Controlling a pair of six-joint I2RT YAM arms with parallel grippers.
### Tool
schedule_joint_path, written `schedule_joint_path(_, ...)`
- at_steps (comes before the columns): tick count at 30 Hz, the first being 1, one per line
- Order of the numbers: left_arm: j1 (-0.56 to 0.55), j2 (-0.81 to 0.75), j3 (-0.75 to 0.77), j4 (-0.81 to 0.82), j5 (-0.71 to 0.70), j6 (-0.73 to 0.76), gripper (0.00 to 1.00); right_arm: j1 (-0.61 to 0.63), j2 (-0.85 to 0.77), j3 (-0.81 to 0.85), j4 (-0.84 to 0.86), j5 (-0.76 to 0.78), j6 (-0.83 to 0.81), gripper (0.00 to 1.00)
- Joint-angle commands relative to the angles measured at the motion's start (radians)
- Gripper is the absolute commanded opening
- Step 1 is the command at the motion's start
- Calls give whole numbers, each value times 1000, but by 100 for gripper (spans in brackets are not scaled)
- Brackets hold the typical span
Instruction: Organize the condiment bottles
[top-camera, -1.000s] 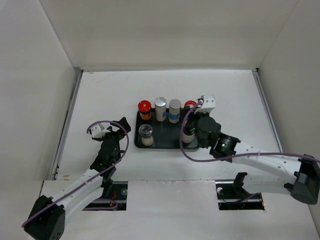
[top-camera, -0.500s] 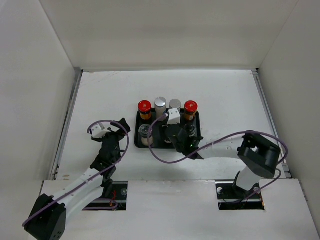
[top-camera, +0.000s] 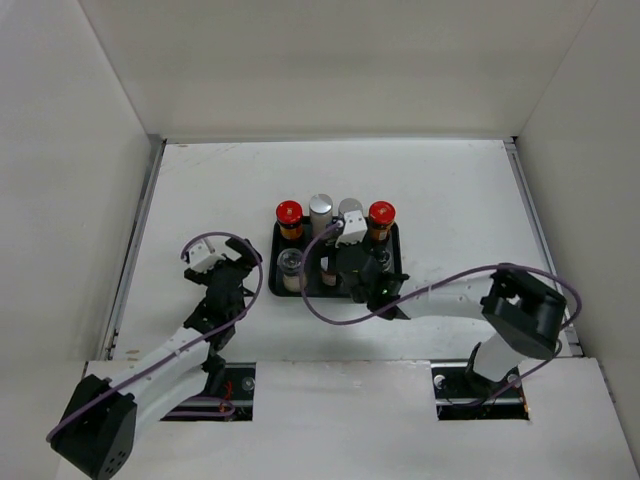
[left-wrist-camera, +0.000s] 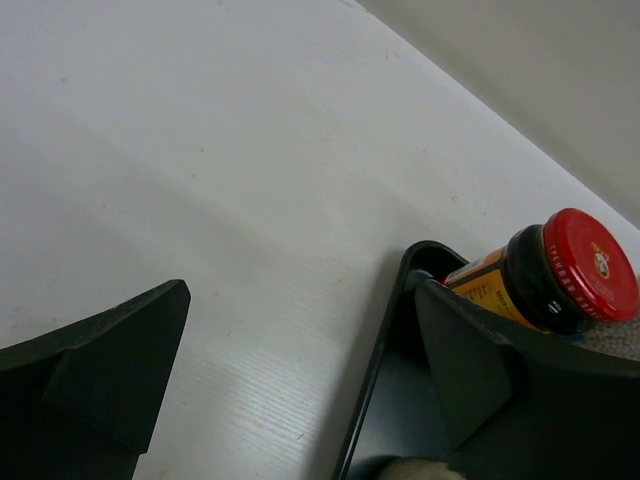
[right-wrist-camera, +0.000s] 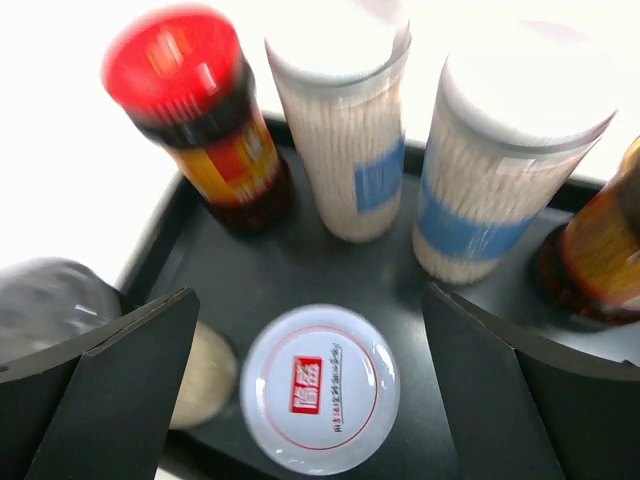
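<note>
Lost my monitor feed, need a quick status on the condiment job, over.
Left gripper open, empty, left of flat black tray. Right gripper open, fingers either side of round white-lidded jar, not touching. Blue-banded pale shakers stand close behind it.

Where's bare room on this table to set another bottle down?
Bare table lies behind the tray, up to the back wall, and on its right side. Crowded: the tray itself, packed with bottles, the open right tool hanging over it.

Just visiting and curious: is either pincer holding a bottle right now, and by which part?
Nothing is held. The right pincer stands open either side of the white-lidded jar without touching it; the left pincer is open beside the tray.
</note>
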Motion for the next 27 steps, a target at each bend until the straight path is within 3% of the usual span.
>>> schedule_joint_path(1, -8, -6, 123, -111, -24, -1, 100, 11, -132, 8, 52, 22, -6, 100)
schedule_joint_path(7, -24, -78, 259, -336, -19, -15, 100, -33, -365, -68, 26, 25, -62, 100)
schedule_joint_path(15, -53, -41, 391, -521, -22, -3, 100, -345, -683, -260, 12, 55, 64, 100)
schedule_joint_path(20, -83, -12, 459, -571, -14, -1, 100, -390, -671, -306, 6, 46, 177, 100)
schedule_joint_path(27, -153, 19, 525, -588, -36, 5, 100, -391, -631, -309, 24, 60, 168, 100)
